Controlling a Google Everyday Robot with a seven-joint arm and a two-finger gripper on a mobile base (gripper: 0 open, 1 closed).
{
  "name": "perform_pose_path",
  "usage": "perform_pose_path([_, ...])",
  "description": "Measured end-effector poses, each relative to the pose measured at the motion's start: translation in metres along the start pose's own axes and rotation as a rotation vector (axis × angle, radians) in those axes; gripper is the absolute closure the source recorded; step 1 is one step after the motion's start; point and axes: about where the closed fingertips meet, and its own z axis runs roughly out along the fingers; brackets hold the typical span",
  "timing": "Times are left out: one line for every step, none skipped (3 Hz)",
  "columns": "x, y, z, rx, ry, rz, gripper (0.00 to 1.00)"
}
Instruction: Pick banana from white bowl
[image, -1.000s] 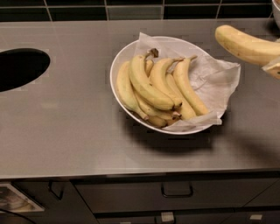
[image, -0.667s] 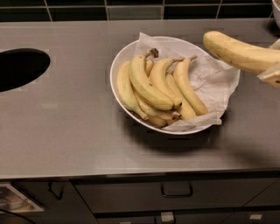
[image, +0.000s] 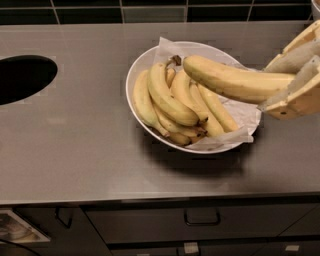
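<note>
The brushed grey metal bench (image: 75, 145) runs edge to edge, backed by dark tiles (image: 150, 10), with a black oval opening (image: 20, 77) cut off at the left. The glossy white bowl (image: 131, 82) holds crinkled paper (image: 242, 115) and several bananas (image: 167, 100) with separate stems. The banana (image: 225, 80), smooth and yellow, hangs over the bowl's right half. The tan tool (image: 274, 84), cut off at the right edge, is clamped on its far end and hides it. Drawer handles (image: 202, 220) show below.
</note>
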Motion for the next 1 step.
perform_pose_path([-0.0017,0.0013,0.0003,-0.005,-0.004,-0.004,1.00])
